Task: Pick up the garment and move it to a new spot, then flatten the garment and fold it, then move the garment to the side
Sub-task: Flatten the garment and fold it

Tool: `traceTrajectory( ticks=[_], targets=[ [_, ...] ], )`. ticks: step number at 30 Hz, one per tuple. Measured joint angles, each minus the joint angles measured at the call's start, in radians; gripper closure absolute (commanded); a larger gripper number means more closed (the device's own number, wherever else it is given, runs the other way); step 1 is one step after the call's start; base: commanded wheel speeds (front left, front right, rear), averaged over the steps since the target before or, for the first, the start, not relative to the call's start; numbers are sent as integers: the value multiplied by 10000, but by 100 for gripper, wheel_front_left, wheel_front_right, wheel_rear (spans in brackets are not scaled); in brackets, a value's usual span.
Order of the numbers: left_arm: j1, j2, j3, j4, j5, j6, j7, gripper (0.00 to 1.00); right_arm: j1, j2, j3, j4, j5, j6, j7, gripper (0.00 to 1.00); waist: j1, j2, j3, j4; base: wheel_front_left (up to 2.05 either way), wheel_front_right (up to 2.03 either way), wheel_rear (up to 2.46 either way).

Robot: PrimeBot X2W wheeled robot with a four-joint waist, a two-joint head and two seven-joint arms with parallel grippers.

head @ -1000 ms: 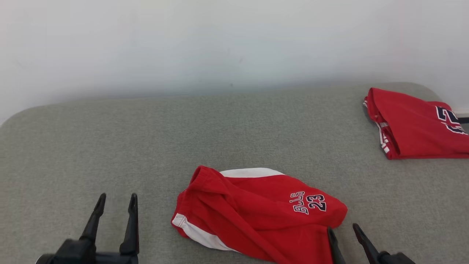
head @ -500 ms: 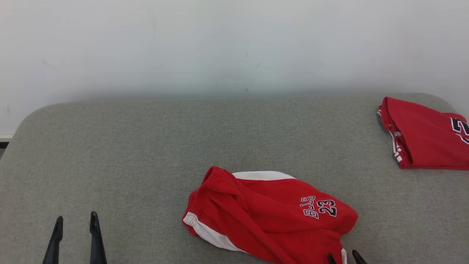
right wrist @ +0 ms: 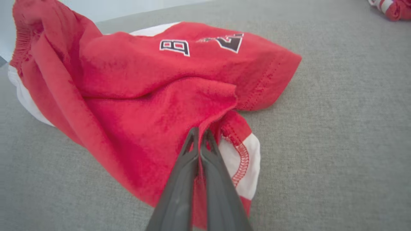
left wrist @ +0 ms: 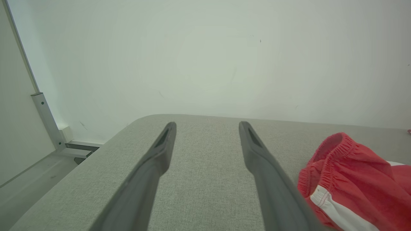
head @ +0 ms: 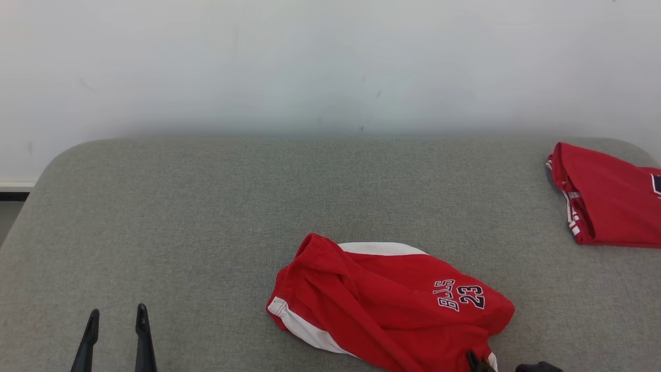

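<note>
The garment (head: 382, 305), a pair of red shorts, lies crumpled on the grey table (head: 206, 206). Everything else is best placed from it. The right gripper (right wrist: 199, 132) is at the garment's near right corner. Its jaws are clenched on a ridge of red cloth just beside the white hem patch (right wrist: 247, 154), and the right wrist view shows a sliver of red between the two fingers.

The left gripper (head: 117, 310) hangs well apart from the garment on its left. Its jaws are spread wide with nothing between them.

The garment's long axis runs slantwise, from the gathered elastic waistband (head: 309, 247) at its far left down to the hem at its near right. The right arm therefore has one end in hand, and the left arm is the nearer one to the waistband end. My guess is that a lift from the hem alone would let the waistband trail.

Dark, white-edged print (head: 461, 295) sits on the garment's right side. It reads "23" under letters that come out as "BLLS" (probably BULLS with a crease across it).

A folded red jersey (head: 609, 206) lies well apart to the garment's far right. It bears a dark numeral that the frame edge cuts off, so it is unreadable.
</note>
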Motion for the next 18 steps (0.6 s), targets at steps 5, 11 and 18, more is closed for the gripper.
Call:
traceTrajectory(
  ticks=[5, 11, 18],
  targets=[
    [7, -84, 98, 84, 67, -127, 0, 0, -362, -228, 63, -725, 472, 0, -397, 100, 0, 0, 17, -73, 0, 0, 0],
    [-29, -192, 67, 244, 84, -240, 0, 0, -1412, -848, 504, -1845, 1001, 0, -117, 100, 0, 0, 69, -138, 0, 0, 0],
    [-409, -280, -242, 493, 171, -349, 0, 0, -3036, -1277, 372, -807, 1756, 0, 654, 100, 0, 0, 192, 122, 0, 0, 0]
  ],
)
